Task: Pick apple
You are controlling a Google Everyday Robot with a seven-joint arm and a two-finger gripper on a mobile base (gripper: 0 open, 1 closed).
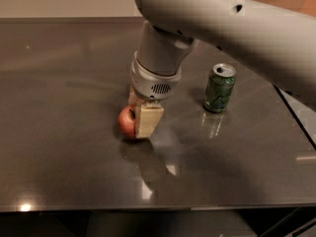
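The apple (125,123), red with a yellowish patch, is held just above the dark table (59,147) left of centre. My gripper (138,122) has come straight down on it from the big grey arm (163,48). A cream finger pad (148,121) presses against the apple's right side. The other finger (132,98) shows just behind the apple's top. The jaws are closed on the apple, which has just come off the table. Its right half is hidden by the pad.
A green drink can (219,88) stands upright to the right of the gripper, about a can's height away. The table's front edge (148,207) runs along the bottom, and its right edge (296,117) slants down at the far right.
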